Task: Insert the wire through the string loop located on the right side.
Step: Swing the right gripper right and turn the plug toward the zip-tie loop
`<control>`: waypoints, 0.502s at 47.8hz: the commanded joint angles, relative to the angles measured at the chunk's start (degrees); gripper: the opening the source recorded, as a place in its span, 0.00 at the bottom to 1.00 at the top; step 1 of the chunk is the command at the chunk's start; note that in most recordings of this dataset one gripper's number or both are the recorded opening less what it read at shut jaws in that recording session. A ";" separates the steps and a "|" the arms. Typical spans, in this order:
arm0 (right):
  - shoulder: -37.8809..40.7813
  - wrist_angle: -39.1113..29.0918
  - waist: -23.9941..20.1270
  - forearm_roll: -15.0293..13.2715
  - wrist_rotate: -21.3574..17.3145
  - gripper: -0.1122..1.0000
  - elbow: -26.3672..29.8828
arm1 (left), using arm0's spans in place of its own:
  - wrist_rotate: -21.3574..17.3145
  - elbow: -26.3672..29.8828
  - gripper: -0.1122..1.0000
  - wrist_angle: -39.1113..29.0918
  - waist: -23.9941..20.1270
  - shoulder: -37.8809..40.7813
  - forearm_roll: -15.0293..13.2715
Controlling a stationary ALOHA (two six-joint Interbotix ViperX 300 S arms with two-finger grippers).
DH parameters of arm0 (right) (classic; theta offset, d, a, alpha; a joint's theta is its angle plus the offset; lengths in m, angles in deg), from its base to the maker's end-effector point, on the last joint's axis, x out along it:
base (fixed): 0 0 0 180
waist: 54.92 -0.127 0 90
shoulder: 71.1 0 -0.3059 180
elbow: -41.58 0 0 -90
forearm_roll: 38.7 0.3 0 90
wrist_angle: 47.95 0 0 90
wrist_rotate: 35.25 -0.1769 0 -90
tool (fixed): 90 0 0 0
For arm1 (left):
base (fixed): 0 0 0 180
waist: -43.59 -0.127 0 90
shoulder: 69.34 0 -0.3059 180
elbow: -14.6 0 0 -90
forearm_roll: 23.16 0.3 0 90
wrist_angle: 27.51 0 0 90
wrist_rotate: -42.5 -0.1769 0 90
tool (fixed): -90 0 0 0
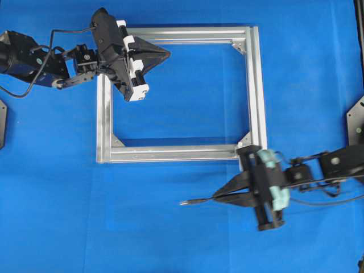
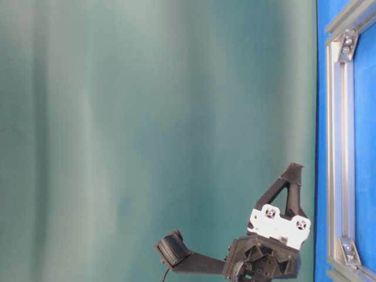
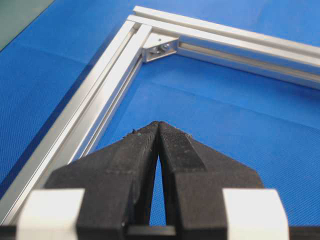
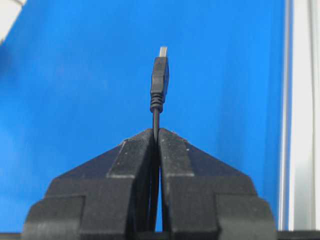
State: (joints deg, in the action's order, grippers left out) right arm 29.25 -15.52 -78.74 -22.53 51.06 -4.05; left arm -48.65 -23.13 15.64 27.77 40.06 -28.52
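Right claw (image 1: 219,198) clamped on wire (image 1: 196,201), below frame (image 1: 259,85) near its bottom-right corner in overhead view. Plug tip (image 4: 160,75) sticking out past fingertips, pointing left over blue counter (image 1: 170,227), apart from frame. Rest of wire trailing back under right arm. Left claw (image 1: 165,54) closed w/ nothing in it, hanging over frame's top rail by top-left corner. String loop: can't make out in any view.
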 commanded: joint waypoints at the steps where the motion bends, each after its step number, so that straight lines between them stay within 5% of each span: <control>1: -4.57 2.02 -1.14 1.05 0.09 0.07 -4.04 | 0.00 0.62 0.10 0.26 0.09 -1.85 0.26; 24: -20.92 0.44 -3.52 1.32 0.09 0.07 -20.13 | -0.09 0.53 0.10 0.26 0.09 -1.85 0.35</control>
State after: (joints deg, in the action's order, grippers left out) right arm 10.79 -15.17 -81.99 -21.30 51.06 -23.39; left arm -48.65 -23.13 15.64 27.77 39.97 -28.35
